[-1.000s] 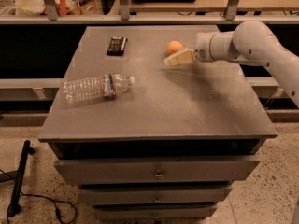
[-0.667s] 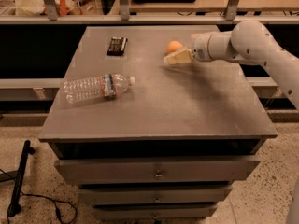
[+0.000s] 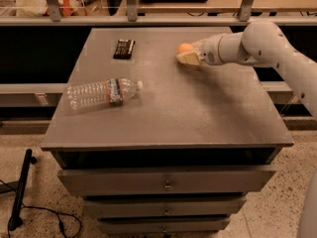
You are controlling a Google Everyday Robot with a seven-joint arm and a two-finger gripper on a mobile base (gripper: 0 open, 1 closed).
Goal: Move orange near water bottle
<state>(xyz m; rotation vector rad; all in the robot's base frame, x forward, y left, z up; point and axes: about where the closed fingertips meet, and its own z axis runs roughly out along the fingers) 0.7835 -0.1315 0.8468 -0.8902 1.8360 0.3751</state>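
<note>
One second on, hardly any shift: orange (image 3: 184,47) and gripper (image 3: 189,58) at far right of tabletop (image 3: 198,108).
Edged only a touch up-table against a second ago. Sits just behind gripper tip, apparently touching; clenched or released, cannot tell. Lies well apart from water bottle (image 3: 101,92), on its side toward left edge. Likely means carry barely begun.

On the table (image 3: 198,113): one water bottle (image 3: 101,92), one orange (image 3: 184,47), one flat black object (image 3: 124,48), and one claw (image 3: 189,56) over its far right.
</note>
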